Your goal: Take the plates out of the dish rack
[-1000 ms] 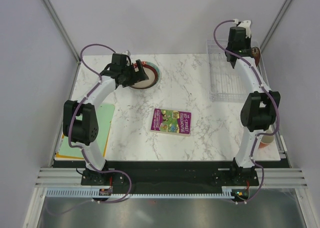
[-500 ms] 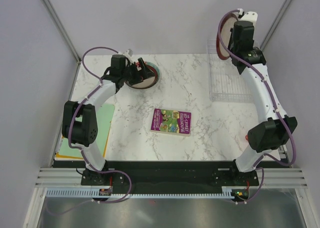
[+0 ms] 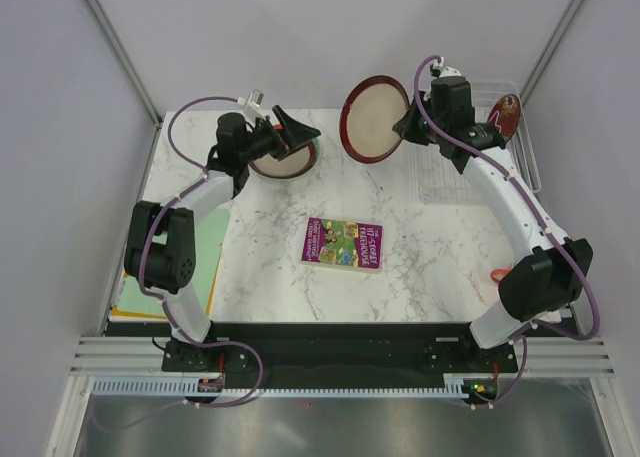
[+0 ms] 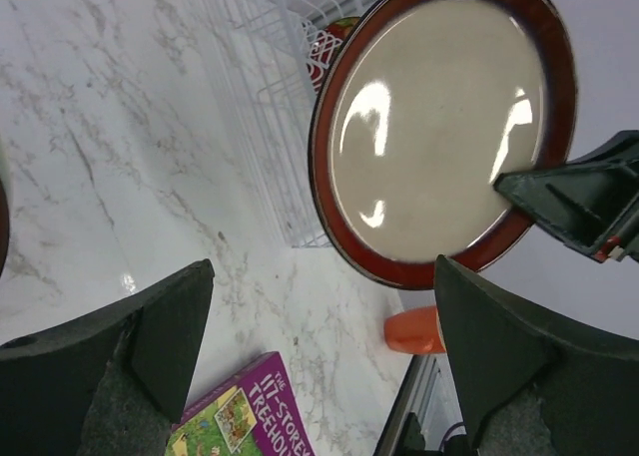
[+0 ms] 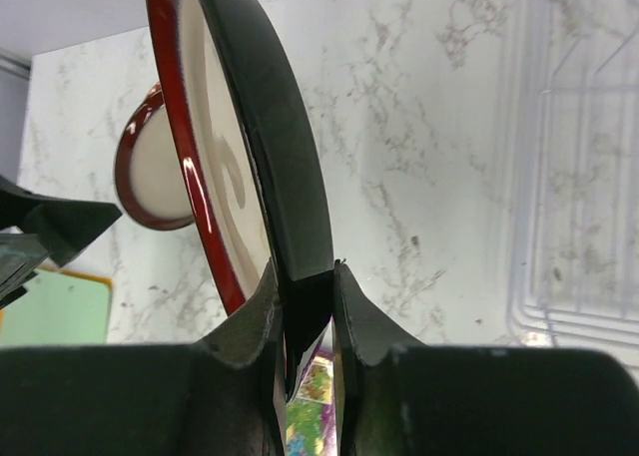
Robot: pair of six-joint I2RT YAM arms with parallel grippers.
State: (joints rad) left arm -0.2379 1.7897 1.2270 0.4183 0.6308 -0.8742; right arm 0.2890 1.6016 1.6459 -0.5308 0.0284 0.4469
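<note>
Left of the book (image 3: 342, 244), flat on the table (image 3: 400, 227): green sheet (image 3: 205, 252), untouched.

Beyond the book and to its left: left tool (image 3: 292, 129), jaws wide apart, gripping nothing. A second ago low over the first plate (image 3: 285, 165). Now raised off it and turned rightward, toward the air beyond the book. Leaves that plate lying flat on the table, beyond and left of the book; judged delivered.

Straight beyond the book, in the air: second plate (image 3: 374, 119), dark rim, cream centre, up on edge, face turned leftward. Clamped at the rim by the right tool (image 5: 306, 286), jaws pinched together on the rim's thickness. A second ago down at the rack (image 3: 440, 182). Half a second ago hoisted above it. Now swung leftward, off the rack and over bare marble. Means two of three out, with this one yet to be laid down or passed across. Possibly a hand-over, given the left jaws gaping toward it; only a guess.

Beyond the book and to its right: rack, see-through, on the table. Holds one plate only, the third plate (image 3: 505, 117), red with a white pattern, upright at the end farthest from the book. Nothing else made out among the ribs.

Right of the book, near the table's edge: orange cup (image 4: 414, 328), contents not visible.
</note>
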